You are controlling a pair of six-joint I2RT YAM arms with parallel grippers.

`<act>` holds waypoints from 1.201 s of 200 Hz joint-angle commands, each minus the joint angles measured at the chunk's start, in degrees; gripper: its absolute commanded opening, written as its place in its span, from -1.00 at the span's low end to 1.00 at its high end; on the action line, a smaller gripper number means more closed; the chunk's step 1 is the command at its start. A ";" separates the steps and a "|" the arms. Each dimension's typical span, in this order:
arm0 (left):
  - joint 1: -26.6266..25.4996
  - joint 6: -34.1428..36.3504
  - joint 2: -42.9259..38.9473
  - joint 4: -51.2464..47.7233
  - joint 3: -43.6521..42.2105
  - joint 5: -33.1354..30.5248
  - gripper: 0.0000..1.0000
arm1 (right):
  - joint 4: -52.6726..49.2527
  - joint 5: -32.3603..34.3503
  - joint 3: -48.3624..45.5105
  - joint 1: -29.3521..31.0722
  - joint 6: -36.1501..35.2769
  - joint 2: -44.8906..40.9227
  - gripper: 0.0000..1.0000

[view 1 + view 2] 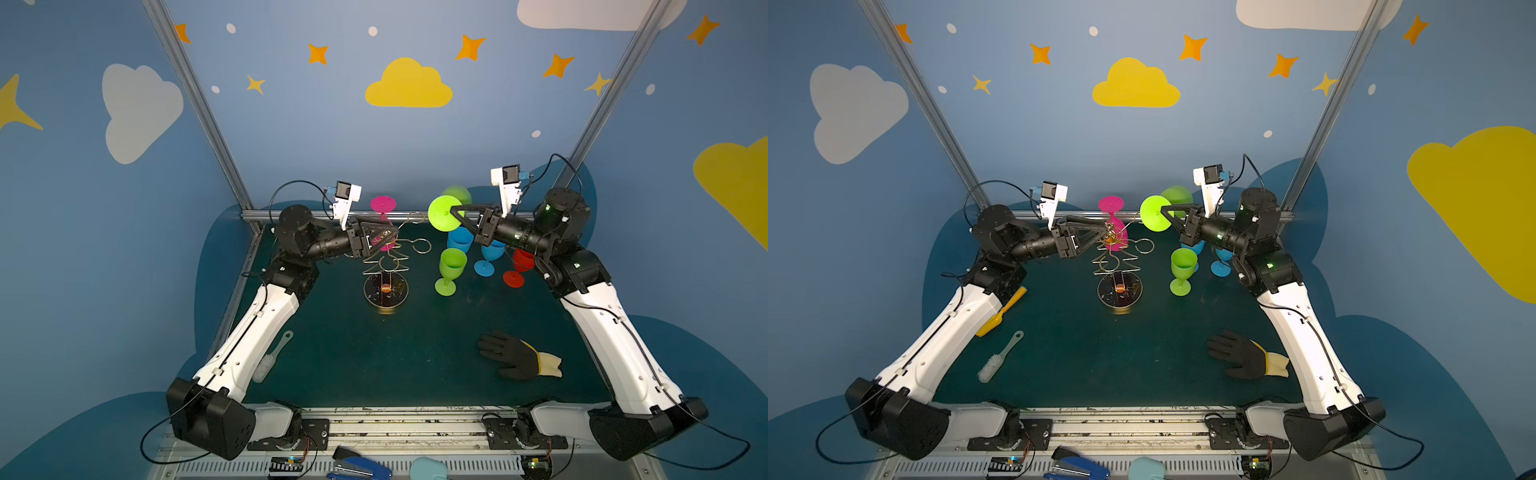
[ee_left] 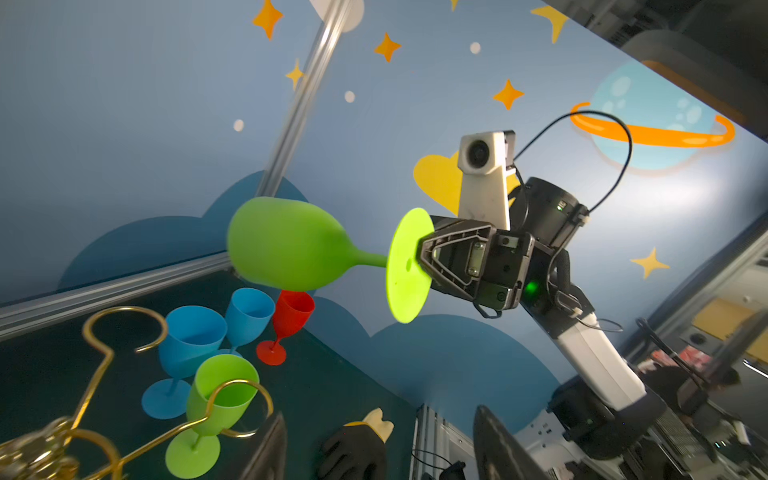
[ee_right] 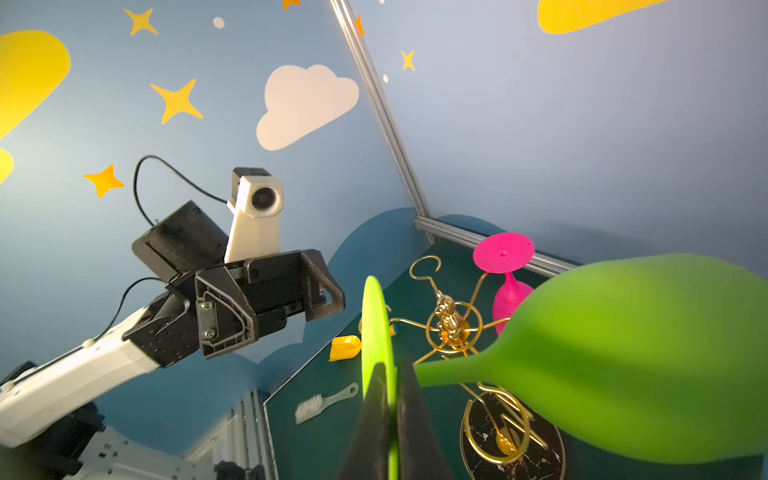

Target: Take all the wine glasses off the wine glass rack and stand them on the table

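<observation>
The wine glass rack (image 1: 384, 266) stands by the left gripper (image 1: 388, 236) tips. Upright glasses (image 1: 453, 259) cluster below the right gripper (image 1: 453, 211), which clamps a wine glass (image 1: 438, 216).

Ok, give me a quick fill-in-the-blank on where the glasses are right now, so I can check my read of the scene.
The right tool is shut on the foot of a ___ wine glass.
The hanging glass on the wine glass rack is ___.
Upright on the table stand ___ blue glasses.
The black glove lies nearer the ___ arm.
Missing words: green; pink; two; right.
</observation>
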 commanded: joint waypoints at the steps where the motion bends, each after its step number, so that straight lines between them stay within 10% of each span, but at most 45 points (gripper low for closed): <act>1: -1.62 -0.84 1.28 2.68 2.67 3.73 0.40 | -1.92 -0.33 2.03 2.16 -3.17 -0.06 -1.00; 84: -4.30 -1.42 6.26 2.47 6.67 4.90 0.18 | -2.30 -0.76 2.43 7.34 -3.48 1.54 -1.00; 178: -4.57 -7.02 6.29 8.02 5.72 6.13 -0.94 | -2.54 0.62 2.45 8.26 -2.66 1.80 -1.00; 240: -2.34 -20.66 6.11 12.42 6.61 4.38 -0.94 | -0.64 9.80 -4.76 6.80 -6.39 -7.41 0.45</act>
